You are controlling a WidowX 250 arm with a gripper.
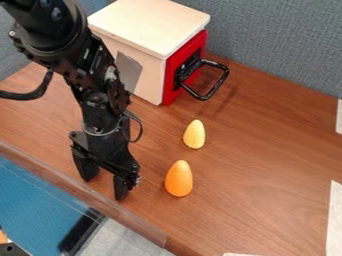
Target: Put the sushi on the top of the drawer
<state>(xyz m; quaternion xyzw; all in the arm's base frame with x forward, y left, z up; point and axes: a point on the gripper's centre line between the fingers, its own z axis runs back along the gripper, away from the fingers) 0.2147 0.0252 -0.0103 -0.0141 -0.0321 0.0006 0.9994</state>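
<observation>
My gripper (104, 181) hangs low over the table's front left part, fingers apart and nothing between them. To its right an orange, egg-like piece (179, 179) rests on the wood, a short gap away. A smaller pale yellow, ridged piece (194, 134) lies behind that one. I cannot tell which of the two is the sushi. The drawer box (151, 24) stands at the back left, with a flat light wooden top, a red front and a black handle.
The black handle (215, 96) juts out over the table (267, 165) from the drawer front. A grey partition (280, 40) runs along the back. At the front left, the table ends at a clear-edged rim (73, 197). White strips (334, 220) mark the right side.
</observation>
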